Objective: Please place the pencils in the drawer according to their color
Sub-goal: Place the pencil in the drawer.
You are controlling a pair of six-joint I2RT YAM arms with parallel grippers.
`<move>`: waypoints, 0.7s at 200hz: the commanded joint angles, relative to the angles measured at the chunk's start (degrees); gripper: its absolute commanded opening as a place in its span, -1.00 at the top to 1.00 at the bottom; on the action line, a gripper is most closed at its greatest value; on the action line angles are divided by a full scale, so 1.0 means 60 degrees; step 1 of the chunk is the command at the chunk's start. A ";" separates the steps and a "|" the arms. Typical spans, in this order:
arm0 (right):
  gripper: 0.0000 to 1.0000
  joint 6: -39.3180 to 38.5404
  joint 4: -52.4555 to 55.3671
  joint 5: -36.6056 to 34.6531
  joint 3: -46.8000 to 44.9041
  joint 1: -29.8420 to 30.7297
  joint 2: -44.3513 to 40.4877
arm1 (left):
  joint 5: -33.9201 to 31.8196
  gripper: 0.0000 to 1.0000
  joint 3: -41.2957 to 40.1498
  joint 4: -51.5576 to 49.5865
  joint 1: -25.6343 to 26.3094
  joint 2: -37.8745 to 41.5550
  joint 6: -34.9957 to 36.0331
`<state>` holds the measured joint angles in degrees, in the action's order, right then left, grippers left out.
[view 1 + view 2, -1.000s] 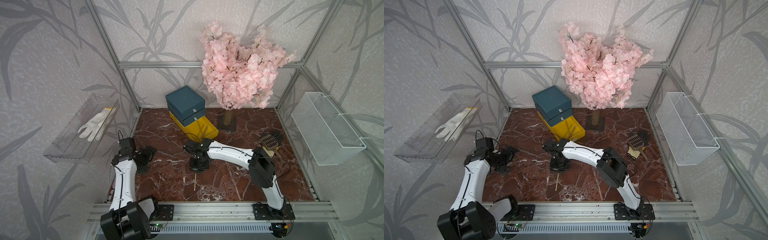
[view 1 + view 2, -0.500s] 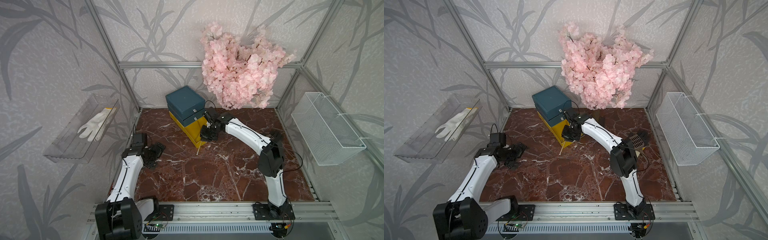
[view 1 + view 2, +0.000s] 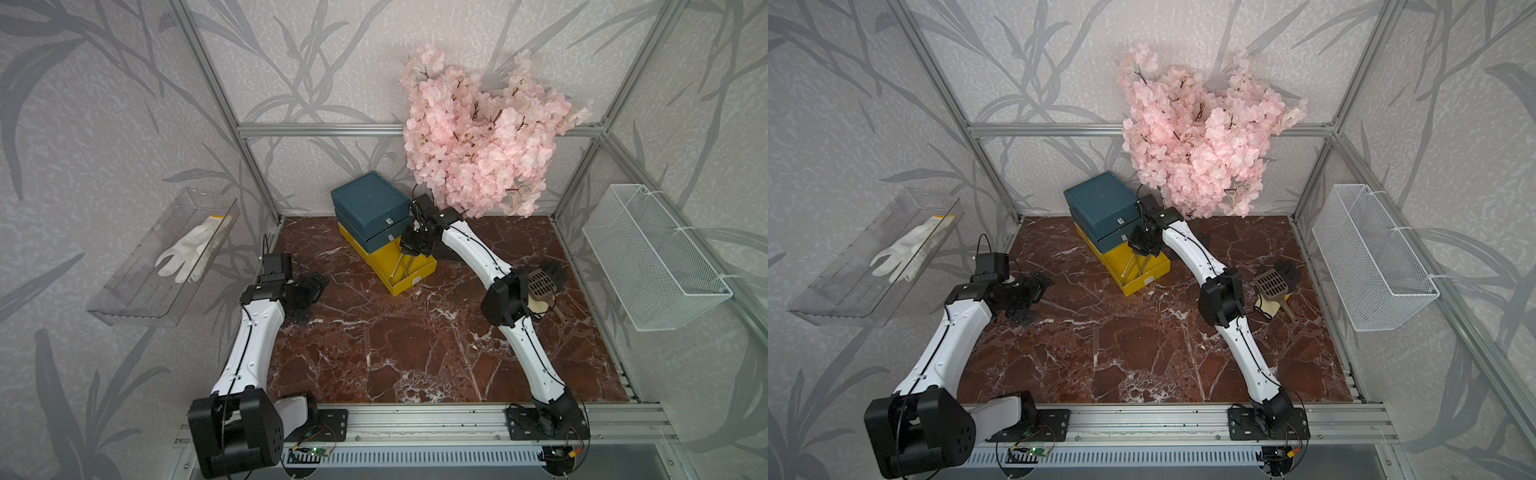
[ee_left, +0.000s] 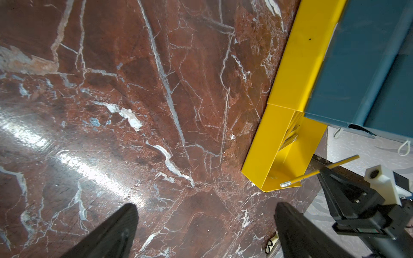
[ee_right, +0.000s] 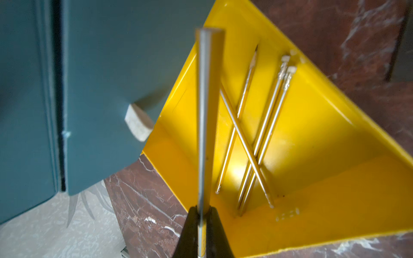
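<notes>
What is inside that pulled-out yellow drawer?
Four yellow pencils lie in the yellow drawer, one crossing the others. Its rear part is hidden under the teal drawers.

Yellow bottom drawer [image 3: 380,259] pulled open, 4 yellow pencils [image 5: 254,166] inside, another pencil [image 5: 204,111] above.

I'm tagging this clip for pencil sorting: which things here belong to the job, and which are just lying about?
Belongs to the job: drawer chest; its open yellow drawer; four pencils lying in it; yellow pencil pinched in the right gripper; left gripper, open and empty.
Just lying about: pink blossom tree; white glove in the clear tray; wire basket; slotted scoop.
</notes>
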<state>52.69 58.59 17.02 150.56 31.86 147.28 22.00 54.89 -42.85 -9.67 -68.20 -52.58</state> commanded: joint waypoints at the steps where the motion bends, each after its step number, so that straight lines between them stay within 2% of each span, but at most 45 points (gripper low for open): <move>1: 1.00 0.0037 0.0249 -0.0031 0.0345 -0.0137 0.0464 | -0.0092 -1.00 0.0448 -0.0109 0.0061 -0.0113 0.0015; 37: 0.99 -0.0195 0.0009 0.0462 0.0335 -0.0069 0.0867 | -0.0077 -1.00 0.0927 -0.0038 0.0135 -0.0407 -0.0043; 45: 0.71 -0.0318 -0.0113 0.0661 0.0349 -0.0058 0.0881 | -0.0077 -1.00 0.1036 0.0011 0.0186 -0.0505 -0.0077; 50: 0.39 -0.0421 -0.0161 0.0717 0.0351 -0.0044 0.0830 | -0.0081 -1.00 0.1123 0.0033 0.0209 -0.0561 -0.0080; 57: 0.08 -0.0565 -0.0225 0.0776 0.0347 -0.0020 0.0717 | -0.0105 -1.00 0.1259 0.0051 0.0234 -0.0659 -0.0071; 66: -0.13 -0.0735 -0.0357 0.0889 0.0272 -0.0018 0.0479 | -0.0134 -1.00 0.1472 0.0066 0.0281 -0.0791 -0.0065; 73: -0.22 -0.0841 -0.0444 0.0944 0.0114 -0.0010 0.0254 | -0.0161 -1.00 0.1648 0.0066 0.0307 -0.0908 -0.0056; 103: -0.26 -0.0944 -0.1514 0.1256 -0.1749 0.0008 -0.1494 | -0.0349 -1.00 0.2787 0.0005 0.0327 -0.1658 -0.0001; 140: -0.27 0.0355 -0.4870 0.1395 -0.6685 -0.0118 -0.4549 | -0.0575 -1.00 0.4881 -0.0174 0.0458 -0.3119 0.0029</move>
<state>49.89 43.77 24.25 123.42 31.88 131.57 20.56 77.03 -42.98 -7.77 -82.56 -52.66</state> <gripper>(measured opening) 0.634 0.999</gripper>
